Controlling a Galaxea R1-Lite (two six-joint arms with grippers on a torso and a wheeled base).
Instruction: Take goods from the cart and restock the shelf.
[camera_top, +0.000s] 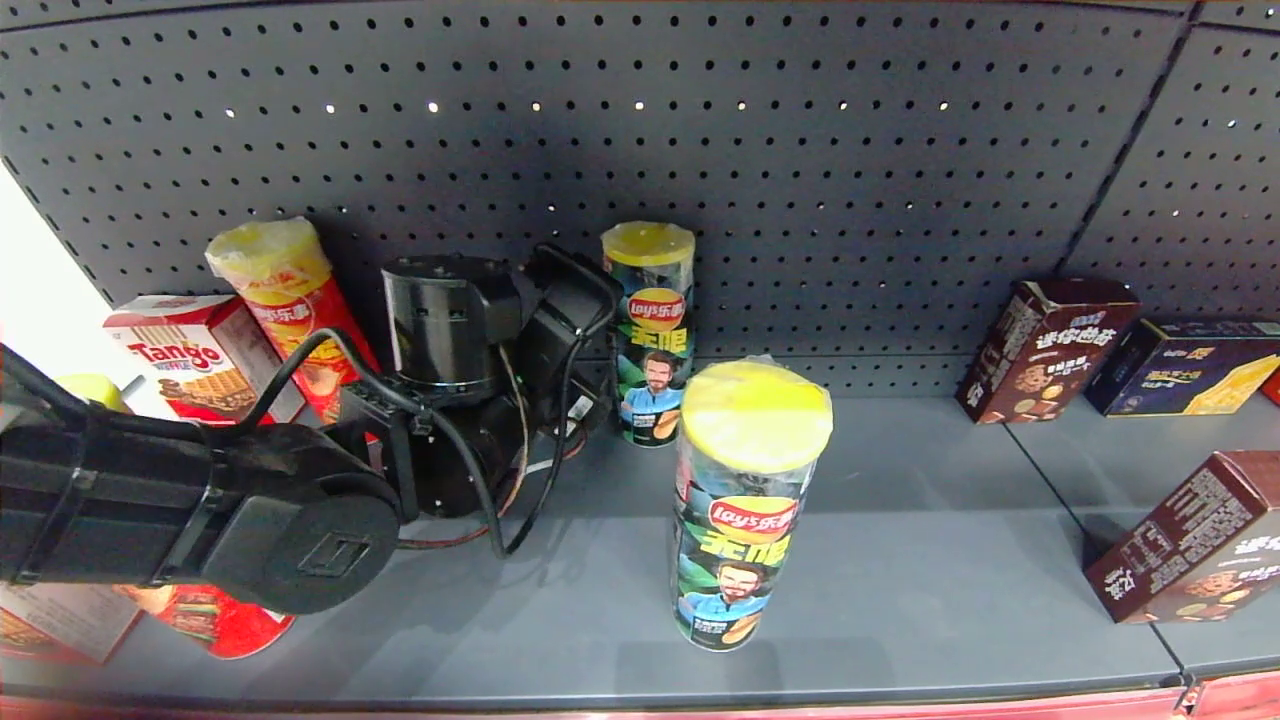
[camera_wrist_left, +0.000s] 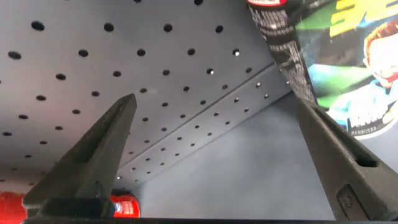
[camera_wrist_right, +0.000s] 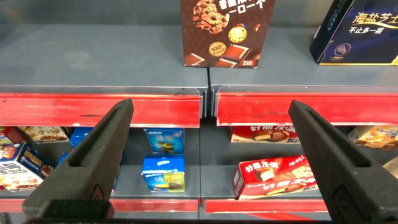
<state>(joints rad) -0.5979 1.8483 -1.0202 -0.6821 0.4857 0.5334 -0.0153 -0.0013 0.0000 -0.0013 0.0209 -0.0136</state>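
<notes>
The rear can (camera_top: 648, 330) is a tall tube of crisps with a flat yellow lid under clear wrap. Its sleeve is dark green and blue, with a red oval mark, yellow lettering and a picture of a man in a blue shirt. It stands upright just left of the head view's centre, on the grey shelf (camera_top: 930, 560) and close against the pegboard (camera_top: 800, 150).

A front can (camera_top: 745, 500) of the same kind stands upright below and to the right of it, nearer the shelf's front edge and well apart from it.

The left arm (camera_top: 200, 510) comes in from the lower left of the frame and ends just left of the rear can. In the left wrist view the left gripper (camera_wrist_left: 214, 106) has its fingers spread wide with only shelf and pegboard between them. The rear can (camera_wrist_left: 336, 56) stands just outside one finger (camera_wrist_left: 339, 155), and contact cannot be judged.

The right gripper (camera_wrist_right: 210, 104) is also spread apart and holds nothing. It faces red price rails (camera_wrist_right: 161, 109) and a brown biscuit box (camera_wrist_right: 224, 31).

A red can (camera_top: 290, 300) leans at the upper left, beside a wafer box (camera_top: 195, 355).
</notes>
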